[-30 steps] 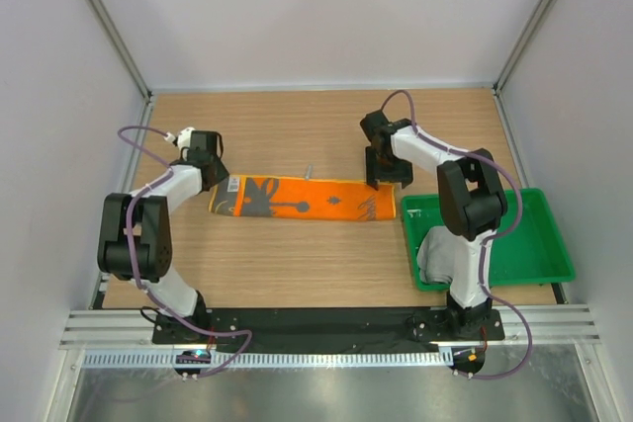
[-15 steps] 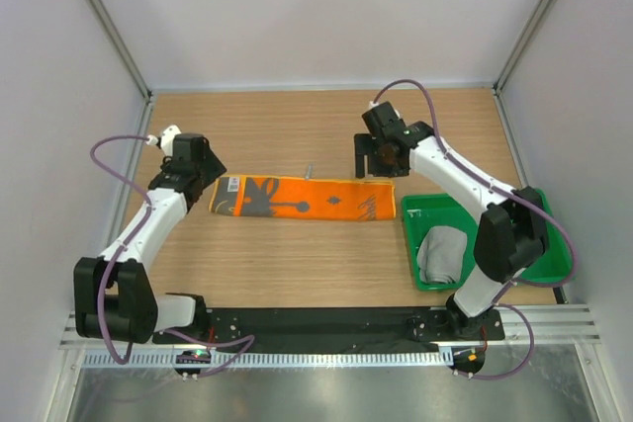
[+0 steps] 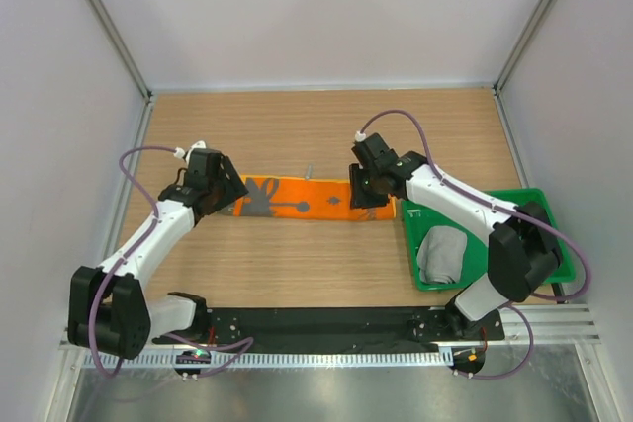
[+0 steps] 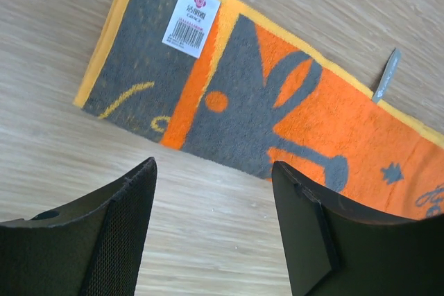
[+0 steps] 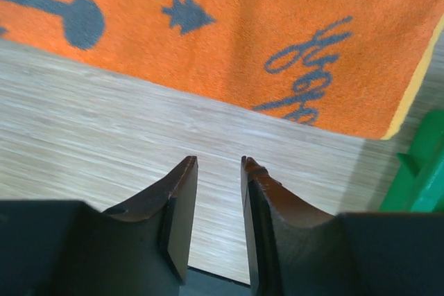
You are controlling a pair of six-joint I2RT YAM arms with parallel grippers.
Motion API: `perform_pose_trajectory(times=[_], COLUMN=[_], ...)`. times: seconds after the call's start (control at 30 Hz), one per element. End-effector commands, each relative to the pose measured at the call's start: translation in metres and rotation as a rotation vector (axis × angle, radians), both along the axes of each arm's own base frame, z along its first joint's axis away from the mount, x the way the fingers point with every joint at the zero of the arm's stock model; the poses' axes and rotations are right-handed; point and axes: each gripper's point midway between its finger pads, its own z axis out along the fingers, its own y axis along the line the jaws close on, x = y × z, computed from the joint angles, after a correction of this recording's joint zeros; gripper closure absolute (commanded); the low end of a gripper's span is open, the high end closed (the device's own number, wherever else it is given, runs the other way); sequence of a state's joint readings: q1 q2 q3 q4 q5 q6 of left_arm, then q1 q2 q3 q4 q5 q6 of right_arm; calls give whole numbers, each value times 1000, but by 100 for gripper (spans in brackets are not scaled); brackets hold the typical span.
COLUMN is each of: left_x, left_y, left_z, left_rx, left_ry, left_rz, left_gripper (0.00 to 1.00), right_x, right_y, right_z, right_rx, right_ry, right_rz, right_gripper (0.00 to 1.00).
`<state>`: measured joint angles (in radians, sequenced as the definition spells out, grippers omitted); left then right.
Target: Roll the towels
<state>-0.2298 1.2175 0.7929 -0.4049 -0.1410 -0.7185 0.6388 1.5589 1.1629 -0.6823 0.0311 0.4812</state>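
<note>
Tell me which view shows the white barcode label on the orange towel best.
Left wrist: the label sits sharp on the grey end of the towel, barcode visible. From the top external view the label cannot be made out. Right wrist shows only the towel's opposite end, no label.

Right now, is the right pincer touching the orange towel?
Apart. The right wrist view shows a strip of bare table between the tips of the right pincer and the near edge of the orange towel.

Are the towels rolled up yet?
Not yet. The orange towel lies flat in a long strip, unrolled. The left claw and right claw hover empty at its ends. The grey towel sits bunched in the green tray. Both need rolling.
</note>
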Motion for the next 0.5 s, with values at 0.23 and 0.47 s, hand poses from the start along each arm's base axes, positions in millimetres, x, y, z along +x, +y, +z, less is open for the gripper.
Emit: perform_pose_trajectory(times=[0.23, 0.47], left_x=[-2, -25], left_y=[-36, -21], left_z=[-4, -55], left_rx=[-75, -15], left_ry=[47, 133], left_rz=[-93, -9], left_gripper=[32, 32], right_x=[-13, -13], right_y=[30, 20], right_z=[-1, -42], right_rx=[130, 10], right_ry=[14, 46], right_rz=[-6, -13], right_gripper=[62, 63])
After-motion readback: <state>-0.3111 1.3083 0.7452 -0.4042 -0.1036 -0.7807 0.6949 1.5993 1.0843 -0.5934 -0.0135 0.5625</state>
